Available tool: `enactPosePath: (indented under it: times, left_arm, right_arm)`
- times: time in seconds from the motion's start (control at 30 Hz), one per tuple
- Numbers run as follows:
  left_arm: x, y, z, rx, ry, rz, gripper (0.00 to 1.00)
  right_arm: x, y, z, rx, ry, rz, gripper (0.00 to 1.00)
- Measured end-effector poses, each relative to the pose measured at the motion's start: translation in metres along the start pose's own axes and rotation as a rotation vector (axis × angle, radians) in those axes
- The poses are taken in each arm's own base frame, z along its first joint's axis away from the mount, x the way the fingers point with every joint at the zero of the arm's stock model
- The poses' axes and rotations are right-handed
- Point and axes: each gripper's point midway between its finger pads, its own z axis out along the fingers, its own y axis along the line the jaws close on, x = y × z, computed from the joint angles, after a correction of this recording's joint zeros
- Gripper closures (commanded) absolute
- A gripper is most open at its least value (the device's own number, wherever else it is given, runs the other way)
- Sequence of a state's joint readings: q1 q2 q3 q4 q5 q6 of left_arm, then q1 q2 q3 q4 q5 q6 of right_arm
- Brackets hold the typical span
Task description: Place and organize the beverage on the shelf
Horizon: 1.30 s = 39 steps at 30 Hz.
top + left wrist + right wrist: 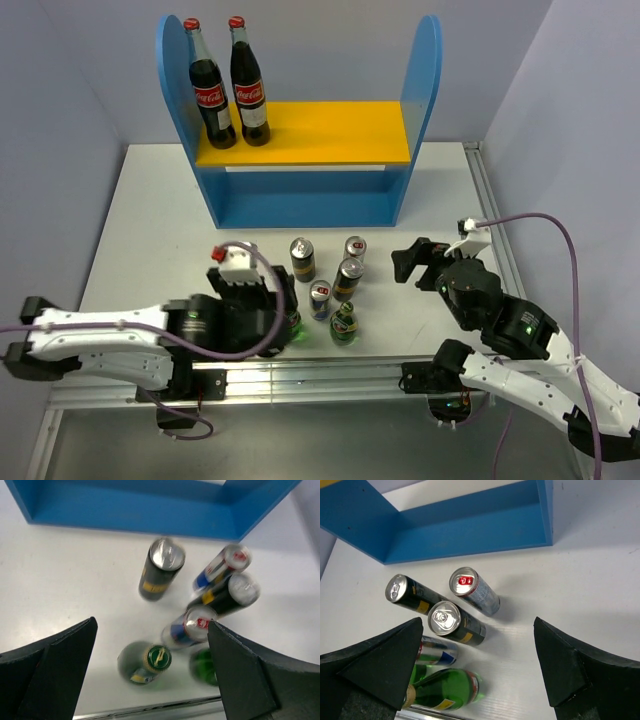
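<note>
The blue shelf point(300, 205) with a yellow upper board stands at the back. The six drinks stand grouped on the table: two tall dark cans point(302, 259) point(348, 279), two slim cans point(355, 250) point(320, 299) and two green bottles point(344, 324) point(294, 326). My left gripper point(288, 305) is open above the left green bottle point(150, 661), which stands between its fingers, untouched. The other bottle point(204, 666) is partly hidden behind a finger. My right gripper point(402, 265) is open and empty, right of the group. Its view point(478, 630) shows the cans and one bottle point(445, 690).
Two tall red-capped cola bottles point(230, 85) stand at the left end of the yellow board. The shelf's lower tier point(470, 525) holds nothing. A metal rail point(300, 375) runs along the table's near edge, just in front of the green bottles.
</note>
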<state>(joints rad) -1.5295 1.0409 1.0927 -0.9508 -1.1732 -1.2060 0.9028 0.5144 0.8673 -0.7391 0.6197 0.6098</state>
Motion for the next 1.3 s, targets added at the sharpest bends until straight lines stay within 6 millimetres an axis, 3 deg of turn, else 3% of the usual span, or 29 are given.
enactPosePath:
  times: [0.13,0.23,0.47,0.8,1.07,1.17,1.2,1.3]
  left_arm:
    - [0.062,-0.007,-0.001,-0.064,0.028,0.084,0.01]
    - [0.09,-0.01,-0.006,-0.065,0.037,0.126,0.01]
    - [0.098,-0.007,-0.011,-0.051,0.004,0.048,0.01]
    - [0.135,0.03,0.018,-0.084,-0.042,0.083,0.01]
    - [0.131,0.028,0.046,-0.066,-0.056,0.044,0.03]
    - [0.127,0.032,0.056,-0.064,-0.061,0.039,0.15]
    - [0.126,0.032,0.06,-0.062,-0.061,0.037,0.29]
    - [0.121,0.03,0.069,-0.057,-0.063,0.034,0.54]
  right_arm:
    - [0.008,0.001,0.0,-0.01,0.025,-0.013,0.02]
    - [0.009,0.002,0.001,-0.013,0.03,-0.015,0.02]
    - [0.024,0.002,0.007,-0.011,0.065,-0.036,0.02]
    - [0.029,0.001,0.009,-0.008,0.076,-0.043,0.02]
    - [0.034,0.001,0.013,-0.005,0.085,-0.052,0.02]
    - [0.035,0.002,0.013,-0.006,0.086,-0.053,0.02]
    - [0.035,0.002,0.013,-0.007,0.087,-0.053,0.02]
    - [0.035,0.003,0.013,-0.009,0.088,-0.055,0.02]
